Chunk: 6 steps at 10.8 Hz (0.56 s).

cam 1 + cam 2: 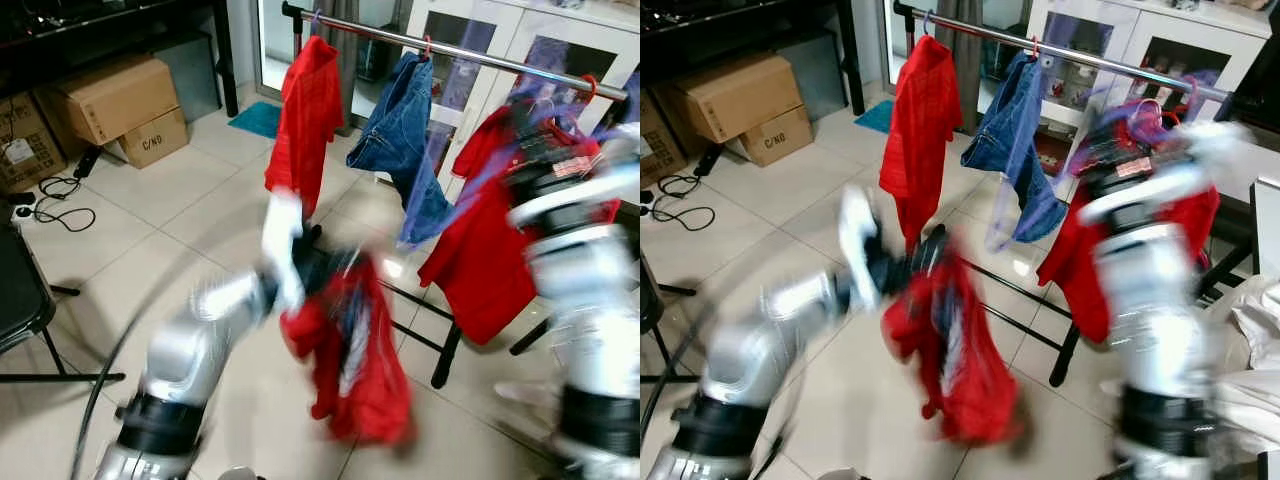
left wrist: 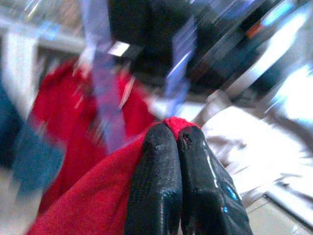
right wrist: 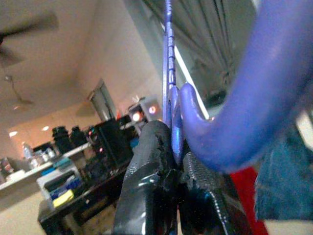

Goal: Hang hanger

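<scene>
Here, hanger [image 3: 172, 105] between right fingers [image 3: 146, 181].

We read "C/NO" in dark handwriting on the side of the smaller cardboard box [image 1: 153, 138] near the dark desk. A white label on another box [image 1: 20, 150] at the edge is too small to read.

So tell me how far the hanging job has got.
Done: a red shirt and blue jeans hang on the metal rail. In hand: the right gripper pinches a blue plastic hanger; the left gripper holds a red garment. Left: hooking the hanger onto the rail.
</scene>
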Available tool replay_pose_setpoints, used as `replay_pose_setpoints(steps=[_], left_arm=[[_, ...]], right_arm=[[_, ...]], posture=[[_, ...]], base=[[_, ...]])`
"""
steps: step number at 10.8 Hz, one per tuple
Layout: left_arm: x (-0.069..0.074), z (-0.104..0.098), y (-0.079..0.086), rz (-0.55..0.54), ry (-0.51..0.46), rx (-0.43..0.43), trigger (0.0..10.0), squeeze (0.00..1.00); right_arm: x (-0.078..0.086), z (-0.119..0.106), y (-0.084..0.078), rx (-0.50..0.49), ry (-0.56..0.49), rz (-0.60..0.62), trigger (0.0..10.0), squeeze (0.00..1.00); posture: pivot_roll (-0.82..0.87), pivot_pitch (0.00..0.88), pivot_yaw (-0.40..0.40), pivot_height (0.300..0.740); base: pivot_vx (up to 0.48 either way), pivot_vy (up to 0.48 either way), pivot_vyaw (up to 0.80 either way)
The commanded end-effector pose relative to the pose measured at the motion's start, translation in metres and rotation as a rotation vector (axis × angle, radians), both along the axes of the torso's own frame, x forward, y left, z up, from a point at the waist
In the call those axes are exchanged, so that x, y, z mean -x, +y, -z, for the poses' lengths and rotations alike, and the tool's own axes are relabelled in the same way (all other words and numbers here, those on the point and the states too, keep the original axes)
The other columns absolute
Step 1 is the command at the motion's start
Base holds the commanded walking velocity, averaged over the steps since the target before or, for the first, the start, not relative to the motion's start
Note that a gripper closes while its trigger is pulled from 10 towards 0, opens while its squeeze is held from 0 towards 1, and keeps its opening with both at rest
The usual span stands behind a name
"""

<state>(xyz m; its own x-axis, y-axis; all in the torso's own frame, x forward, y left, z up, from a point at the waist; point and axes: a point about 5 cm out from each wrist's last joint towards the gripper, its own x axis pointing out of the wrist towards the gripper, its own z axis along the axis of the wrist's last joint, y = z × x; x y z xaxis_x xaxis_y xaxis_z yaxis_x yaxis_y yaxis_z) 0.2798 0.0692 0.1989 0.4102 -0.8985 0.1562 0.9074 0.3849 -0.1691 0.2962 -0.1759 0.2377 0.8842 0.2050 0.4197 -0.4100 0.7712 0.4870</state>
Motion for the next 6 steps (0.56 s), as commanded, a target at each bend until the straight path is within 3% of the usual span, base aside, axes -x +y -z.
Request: replay_pose_setpoints(steps=[1,3,4,5,6], left_arm=[[0.001,0.003,0.004,-0.006,-0.006,-0.083,0.0,0.00],[0.001,0.022,0.025,-0.162,0.060,-0.232,0.0,0.00],[0.001,0.023,0.035,-0.246,0.069,-0.266,0.0,0.00],[-0.004,0.022,0.056,-0.478,0.084,-0.253,0.0,0.00],[-0.009,0.033,0.073,-0.695,0.175,-0.278,10.0,0.00]], right_arm=[[0.000,0.011,-0.002,0.093,0.045,0.037,10.0,0.00],[0.007,0.054,0.003,0.456,0.206,0.069,10.0,0.00],[0.015,0.071,0.000,0.504,0.291,0.070,10.0,0.00],[0.034,0.087,-0.002,0.541,0.355,0.052,10.0,0.00],[0.052,0.101,-0.005,0.529,0.430,0.074,10.0,0.00]], posture=[[0.06,0.000,-0.038,0.740],[0.06,0.000,-0.030,0.740],[0.06,0.000,-0.029,0.740],[0.06,0.000,-0.025,0.740],[0.06,0.000,-0.024,0.740]], base=[[0.000,0.000,0.00],[0.000,0.000,0.00],[0.000,0.000,0.00],[0.000,0.000,0.00],[0.000,0.000,-0.80]])
